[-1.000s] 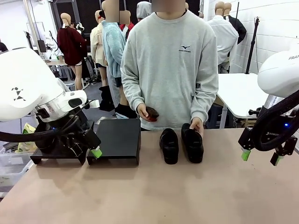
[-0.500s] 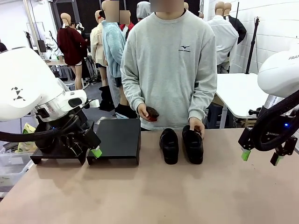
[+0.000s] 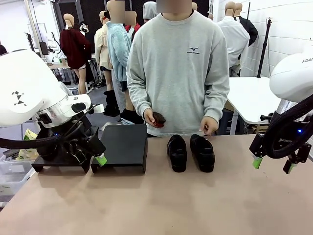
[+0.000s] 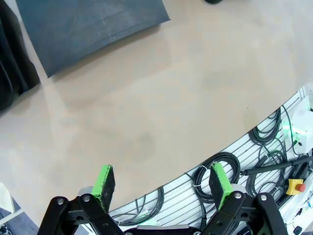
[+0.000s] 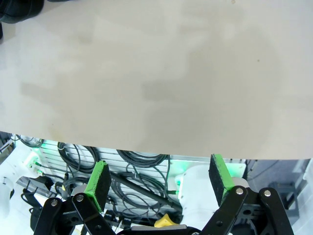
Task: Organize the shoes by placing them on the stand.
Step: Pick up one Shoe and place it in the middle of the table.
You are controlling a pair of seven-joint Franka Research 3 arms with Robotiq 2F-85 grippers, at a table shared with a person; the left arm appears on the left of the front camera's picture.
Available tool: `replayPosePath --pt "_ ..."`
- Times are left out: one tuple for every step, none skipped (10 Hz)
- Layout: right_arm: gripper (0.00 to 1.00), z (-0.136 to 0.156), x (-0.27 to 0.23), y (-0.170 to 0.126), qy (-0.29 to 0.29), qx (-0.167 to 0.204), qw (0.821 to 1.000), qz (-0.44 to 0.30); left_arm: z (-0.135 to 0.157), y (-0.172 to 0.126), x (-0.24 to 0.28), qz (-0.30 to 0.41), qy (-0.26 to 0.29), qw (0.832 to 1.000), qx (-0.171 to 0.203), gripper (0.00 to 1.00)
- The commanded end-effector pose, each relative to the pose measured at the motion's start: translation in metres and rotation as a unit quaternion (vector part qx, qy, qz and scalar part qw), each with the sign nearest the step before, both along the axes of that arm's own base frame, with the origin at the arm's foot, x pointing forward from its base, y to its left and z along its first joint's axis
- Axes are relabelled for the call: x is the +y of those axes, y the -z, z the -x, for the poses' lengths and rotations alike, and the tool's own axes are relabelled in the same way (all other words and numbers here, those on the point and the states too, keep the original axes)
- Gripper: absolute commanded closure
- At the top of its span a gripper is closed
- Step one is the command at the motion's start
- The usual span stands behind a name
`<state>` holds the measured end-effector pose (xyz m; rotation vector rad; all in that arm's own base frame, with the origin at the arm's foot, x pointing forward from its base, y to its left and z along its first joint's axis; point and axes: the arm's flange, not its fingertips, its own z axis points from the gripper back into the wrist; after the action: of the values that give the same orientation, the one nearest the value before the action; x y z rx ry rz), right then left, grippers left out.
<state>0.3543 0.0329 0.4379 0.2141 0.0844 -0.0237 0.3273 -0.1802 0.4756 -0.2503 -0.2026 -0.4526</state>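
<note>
front view: the step in hand is judged to be staging; no shoe sits on the stand (image 3: 124, 143) yet. two shoes (image 3: 177, 152) stand side by side on the table (image 3: 161, 205), toes toward the robot, just right of the stand; they are glossy black with rounded toes. the person's hand (image 3: 149, 116) holds a brush, reddish body showing. the left gripper (image 3: 93, 157) hangs at the stand's front. the right gripper (image 3: 274, 165) hangs well apart from the shoes. the next move likely calls for a reach to the nearer shoe.

left wrist view: the left gripper (image 4: 162, 182) has its jaws spread, nothing between them. the stand (image 4: 88, 29) top is flat and matte.

right wrist view: the right gripper (image 5: 159, 183) has its jaws spread and empty, above bare table (image 5: 161, 73).
</note>
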Motion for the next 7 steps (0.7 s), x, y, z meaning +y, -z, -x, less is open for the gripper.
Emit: replayPosePath --pt "0.0 -0.0008 -0.0008 -0.0012 -0.004 0.002 1.0 0.004 -0.0008 0.0012 0.0004 0.001 -0.001 1.0 0.002 0.0" --pt "0.0 -0.0008 -0.0008 -0.0012 -0.004 0.002 1.0 0.004 -0.0008 0.0012 0.0004 0.001 -0.001 1.0 0.002 0.0" --pt "0.0 -0.0008 -0.0008 -0.0012 -0.004 0.002 1.0 0.004 -0.0008 0.0012 0.0004 0.001 -0.001 1.0 0.002 0.0" --pt "0.0 -0.0008 -0.0008 -0.0012 -0.004 0.002 1.0 0.004 -0.0008 0.0012 0.0004 0.001 -0.001 1.0 0.002 0.0" --pt "0.0 -0.0008 -0.0008 -0.0012 -0.004 0.002 1.0 0.004 -0.0008 0.0012 0.0004 0.001 -0.001 1.0 0.002 0.0" --pt "0.0 -0.0008 -0.0008 -0.0012 -0.004 0.002 1.0 0.004 -0.0008 0.0012 0.0004 0.001 -0.001 1.0 0.002 0.0" --pt "0.0 -0.0008 -0.0008 -0.0012 -0.004 0.002 1.0 0.004 -0.0008 0.0012 0.0004 0.001 -0.001 1.0 0.002 0.0"
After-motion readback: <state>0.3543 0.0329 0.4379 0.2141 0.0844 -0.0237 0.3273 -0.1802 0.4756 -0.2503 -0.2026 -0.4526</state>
